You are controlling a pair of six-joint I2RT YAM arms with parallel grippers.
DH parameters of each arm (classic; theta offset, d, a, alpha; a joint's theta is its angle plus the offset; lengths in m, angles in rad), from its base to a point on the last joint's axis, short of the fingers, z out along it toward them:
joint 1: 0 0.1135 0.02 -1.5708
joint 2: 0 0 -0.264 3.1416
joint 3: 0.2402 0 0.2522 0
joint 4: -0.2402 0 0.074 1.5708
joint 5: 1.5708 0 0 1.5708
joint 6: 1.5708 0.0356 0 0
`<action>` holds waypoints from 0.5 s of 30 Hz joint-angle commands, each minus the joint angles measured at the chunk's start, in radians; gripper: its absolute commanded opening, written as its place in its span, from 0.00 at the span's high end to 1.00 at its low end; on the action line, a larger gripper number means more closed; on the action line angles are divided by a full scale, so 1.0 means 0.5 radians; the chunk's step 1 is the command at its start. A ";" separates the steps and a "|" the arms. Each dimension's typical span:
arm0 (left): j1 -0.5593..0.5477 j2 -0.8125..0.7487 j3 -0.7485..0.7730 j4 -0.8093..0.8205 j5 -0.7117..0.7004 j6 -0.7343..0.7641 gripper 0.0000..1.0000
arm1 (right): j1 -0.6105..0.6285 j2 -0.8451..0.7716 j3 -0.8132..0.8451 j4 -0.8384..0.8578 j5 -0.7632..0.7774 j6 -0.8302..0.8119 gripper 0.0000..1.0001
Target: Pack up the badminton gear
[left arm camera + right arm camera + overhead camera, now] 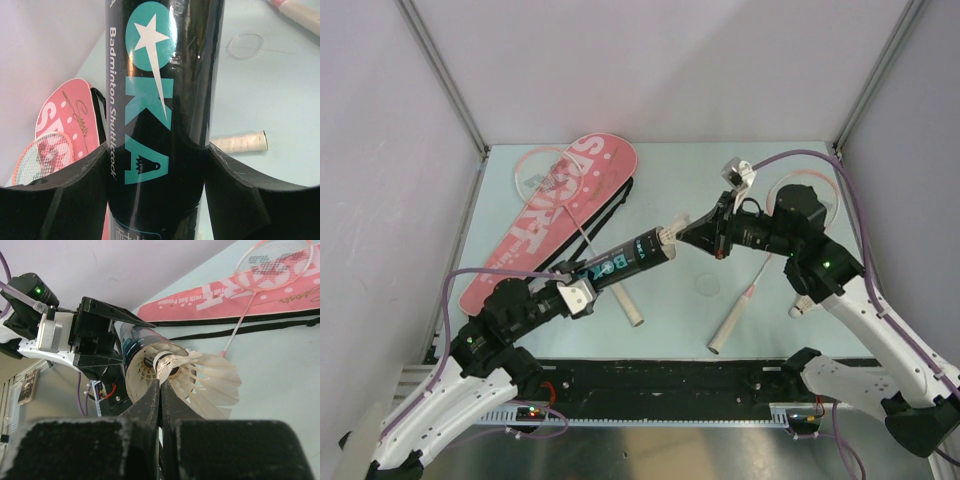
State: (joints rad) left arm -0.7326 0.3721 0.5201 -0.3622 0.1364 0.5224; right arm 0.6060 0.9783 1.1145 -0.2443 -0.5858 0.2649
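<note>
My left gripper (157, 167) clenched round the black teal-lettered tube (160, 90), held above the table (680, 180), my right gripper (161, 384) pinching a white feather shuttlecock (207, 380) at its open mouth, pink case (520, 240) behind.

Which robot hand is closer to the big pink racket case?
Left. The left gripper holds the tube right beside the pink case; the right gripper pinches a shuttlecock farther off, at the tube's other end.

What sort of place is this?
Probably a robotics test booth, not a sports hall: plain white panel walls enclose a pale blue tabletop, with two cabled robot arms bolted at its near edge.
</note>
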 commanded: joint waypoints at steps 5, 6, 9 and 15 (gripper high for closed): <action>0.000 -0.032 0.088 0.110 0.175 -0.004 1.00 | 0.181 0.076 -0.088 0.192 -0.086 0.076 1.00; 0.001 -0.032 0.092 0.109 0.177 -0.006 1.00 | 0.206 0.083 -0.100 0.216 -0.086 0.086 1.00; 0.000 -0.035 0.097 0.109 0.180 -0.005 1.00 | 0.263 0.126 -0.112 0.251 -0.079 0.110 1.00; -0.001 -0.040 0.100 0.112 0.202 -0.002 1.00 | 0.342 0.206 -0.126 0.317 -0.076 0.162 0.95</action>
State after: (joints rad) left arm -0.7326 0.3653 0.5201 -0.3889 0.1886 0.5228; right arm 0.7486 1.0580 1.0603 -0.1513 -0.6132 0.3164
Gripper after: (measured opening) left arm 0.675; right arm 0.029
